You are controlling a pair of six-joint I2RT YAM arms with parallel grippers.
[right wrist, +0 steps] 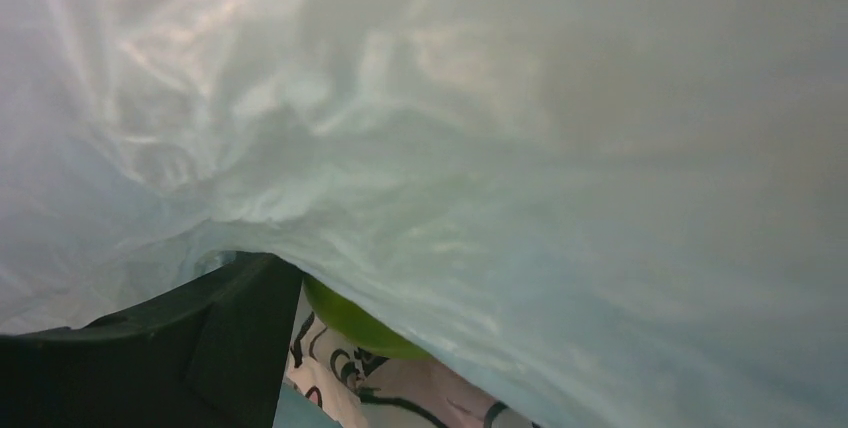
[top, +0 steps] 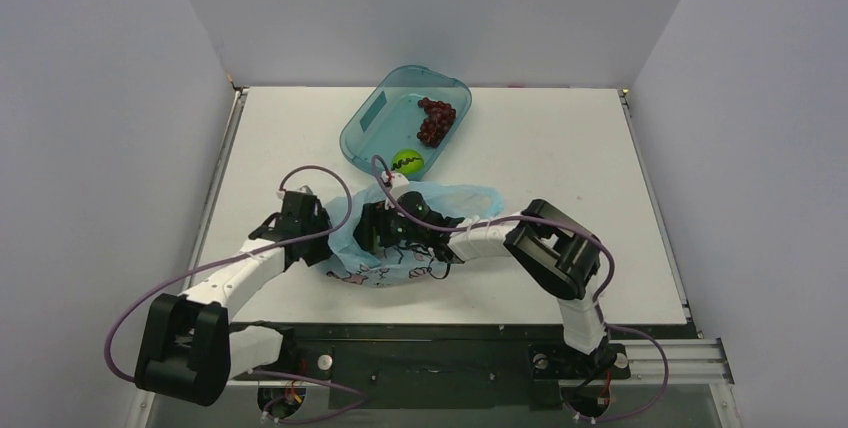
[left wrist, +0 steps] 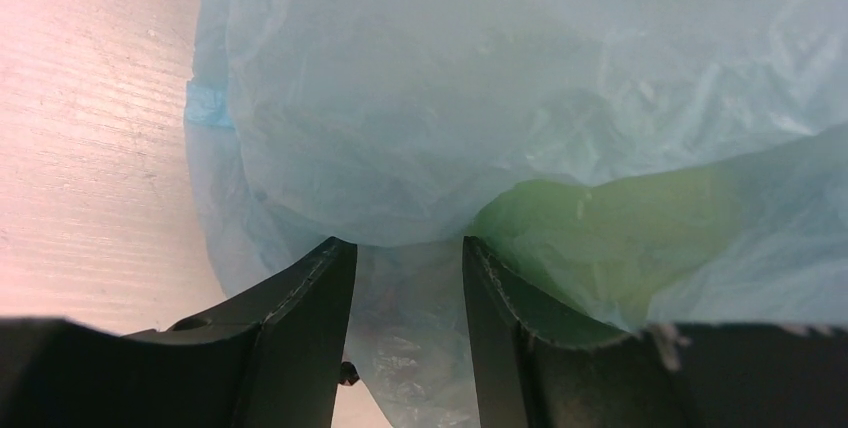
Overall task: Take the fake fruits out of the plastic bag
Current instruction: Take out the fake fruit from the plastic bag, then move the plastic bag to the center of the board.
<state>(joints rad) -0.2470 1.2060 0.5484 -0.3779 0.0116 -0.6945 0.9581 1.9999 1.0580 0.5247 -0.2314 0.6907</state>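
Teal tub (top: 372,118) at the back of the white table (top: 560,148) holds the grapes (top: 437,120) and the squiggle green fruit (top: 407,161). Plastic bag (top: 465,198) drapes over my right gripper (top: 375,231), which is mostly open. Left gripper (left wrist: 408,248) is partly open, at the bag film. Second green fruit (left wrist: 600,233) is a blur inside the bag. Pale walls (top: 100,98).

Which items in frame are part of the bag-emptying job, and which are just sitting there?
Job:
- plastic bag
- grapes, already out
- green fruit with squiggle, already out
- green fruit inside the bag

Just there:
- teal tub, holding the grapes and the squiggle fruit
- table
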